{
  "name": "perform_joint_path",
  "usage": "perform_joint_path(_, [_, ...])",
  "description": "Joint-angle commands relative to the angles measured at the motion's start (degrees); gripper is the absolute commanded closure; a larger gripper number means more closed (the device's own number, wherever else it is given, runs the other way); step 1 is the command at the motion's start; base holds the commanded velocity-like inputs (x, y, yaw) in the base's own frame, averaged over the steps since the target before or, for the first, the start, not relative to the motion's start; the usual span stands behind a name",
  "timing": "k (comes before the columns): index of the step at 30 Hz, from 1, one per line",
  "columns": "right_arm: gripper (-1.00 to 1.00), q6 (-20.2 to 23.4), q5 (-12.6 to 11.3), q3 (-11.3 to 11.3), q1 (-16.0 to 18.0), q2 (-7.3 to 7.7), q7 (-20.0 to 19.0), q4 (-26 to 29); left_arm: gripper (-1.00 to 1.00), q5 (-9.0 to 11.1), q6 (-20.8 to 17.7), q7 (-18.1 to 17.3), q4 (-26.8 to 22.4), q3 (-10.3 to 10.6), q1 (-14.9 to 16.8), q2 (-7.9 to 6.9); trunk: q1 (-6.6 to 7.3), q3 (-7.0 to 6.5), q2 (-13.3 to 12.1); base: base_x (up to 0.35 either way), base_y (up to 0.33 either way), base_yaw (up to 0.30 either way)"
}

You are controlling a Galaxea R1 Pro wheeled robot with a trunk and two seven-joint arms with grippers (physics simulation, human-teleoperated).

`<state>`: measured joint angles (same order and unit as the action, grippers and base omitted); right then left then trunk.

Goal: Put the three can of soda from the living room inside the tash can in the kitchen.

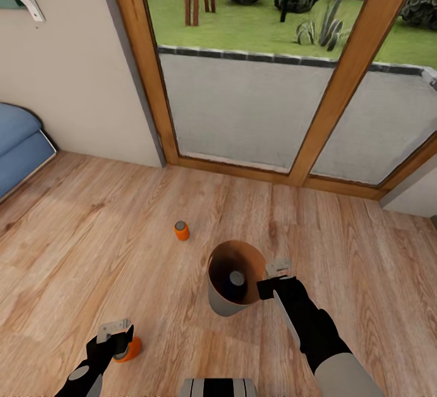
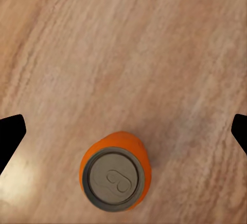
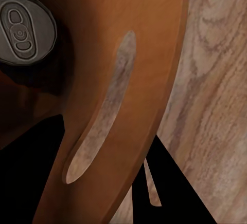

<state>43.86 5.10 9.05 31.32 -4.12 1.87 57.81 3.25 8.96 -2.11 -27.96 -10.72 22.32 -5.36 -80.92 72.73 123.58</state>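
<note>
The pale grey tash can [image 1: 223, 306] stands upright on the wood floor, its inside brown-orange [image 3: 149, 54]. My right gripper [image 1: 277, 275] is shut on its rim, and the bin wall runs between the fingers [image 3: 103, 152]. One soda can stands inside the bin with its silvery top [image 1: 237, 278] [image 3: 23, 29] showing and its side in shadow. An orange can [image 1: 181, 230] stands on the floor to the bin's far left. Another orange can [image 1: 130, 349] [image 2: 116, 175] stands under my left gripper [image 1: 115, 331] [image 2: 123, 131], which hangs open above it, its fingertips [image 2: 10, 136] wide apart.
Wood-framed glass garden doors [image 1: 328, 99] rise just beyond the bin, with lawn outside. A blue sofa [image 1: 18, 142] sits at the left against the pale wall. Bare wood floor [image 1: 73, 245] stretches between the sofa and the cans.
</note>
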Motion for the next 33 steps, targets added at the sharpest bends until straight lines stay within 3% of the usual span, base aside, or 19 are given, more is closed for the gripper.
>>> perform_joint_path(1, [1.0, -0.1, -0.53, 0.03, 0.03, -0.01, -0.55, 0.03, -1.0, 0.0, 0.0, 0.0, 0.0, 0.0, 0.0, 0.0, 0.01, 0.09, 0.0, 0.0, 0.0, 0.0])
perform_joint_path(14, [1.0, -0.1, -0.53, 0.0, 0.03, -0.01, -0.59, 0.04, -1.0, 0.0, 0.0, 0.0, 0.0, 0.0, 0.0, 0.0, 0.01, 1.26, 0.0, 0.0, 0.0, 0.0])
perform_joint_path(20, [1.0, 0.29, -0.53, 0.07, 0.0, -0.01, -0.63, 4.34, -1.0, 0.0, 0.0, 0.0, -0.03, 0.0, 0.0, 0.0, 0.01, 1.38, 0.0, 0.0, 0.0, 0.0])
perform_joint_path(25, [1.0, 8.44, -0.53, 0.07, 0.01, -0.01, -0.64, 12.55, -1.0, 0.0, 0.0, 0.0, -0.07, 0.0, 0.0, 0.0, 0.01, 1.4, 0.0, 0.0, 0.0, 0.0])
perform_joint_path(33, [1.0, 10.24, -0.53, 0.05, -0.03, -0.01, -0.64, 15.34, -1.0, 0.0, 0.0, 0.0, -0.05, 0.0, 0.0, 0.0, 0.01, 1.43, 0.0, 0.0, 0.0, 0.0])
